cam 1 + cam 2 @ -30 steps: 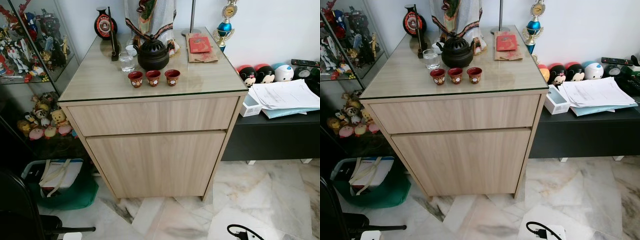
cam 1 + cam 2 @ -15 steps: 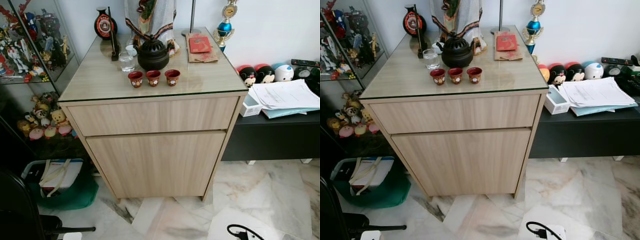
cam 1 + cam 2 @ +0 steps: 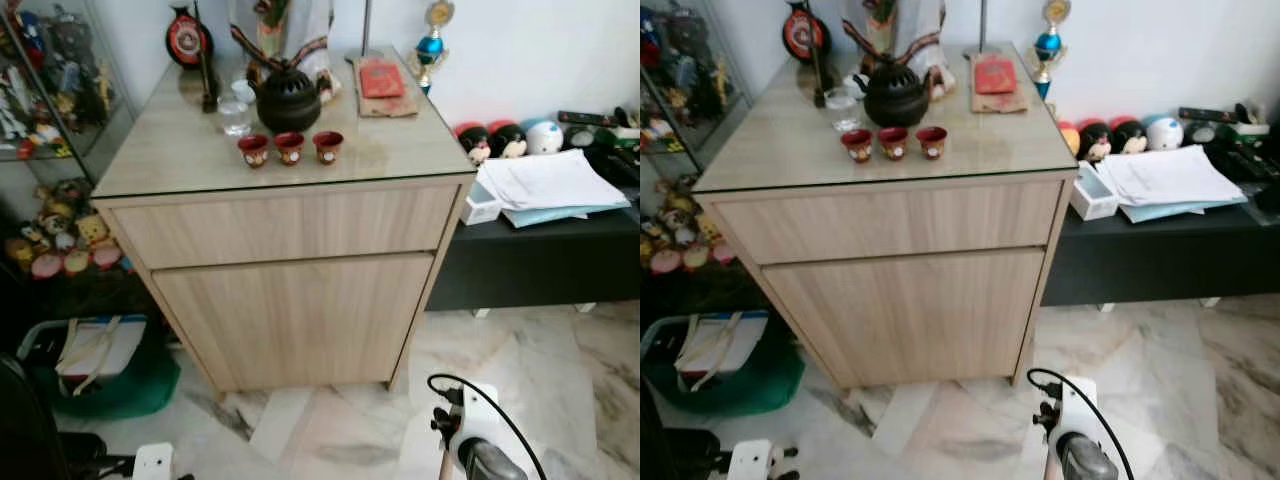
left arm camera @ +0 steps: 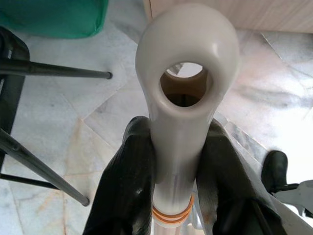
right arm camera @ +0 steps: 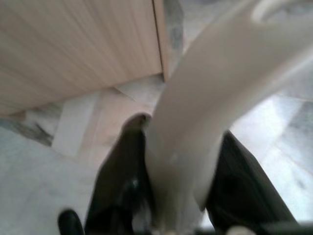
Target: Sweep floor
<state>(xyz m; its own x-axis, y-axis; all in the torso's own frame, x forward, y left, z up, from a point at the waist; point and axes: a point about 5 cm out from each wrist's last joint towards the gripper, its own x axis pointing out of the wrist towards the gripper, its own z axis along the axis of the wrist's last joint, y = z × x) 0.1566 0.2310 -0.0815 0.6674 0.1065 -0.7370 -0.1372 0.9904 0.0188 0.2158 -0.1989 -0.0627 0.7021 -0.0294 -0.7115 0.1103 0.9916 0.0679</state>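
Right arm (image 3: 478, 447): white housing, grey rounded end, black cable looped over it. Left gripper fingers (image 4: 124, 186): long, black, matte. Right gripper fingers (image 5: 120, 183): black.

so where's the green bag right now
The green bag sits on the marble floor at the robot's left in the left eye view, beside the wooden cabinet, below the glass display case.

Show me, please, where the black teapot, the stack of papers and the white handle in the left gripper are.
Black teapot (image 3: 289, 99), left eye view, on its round body.
Stack of papers (image 3: 545, 181), left eye view, on the top sheet.
White handle (image 4: 188, 63), left wrist view, on its looped end.
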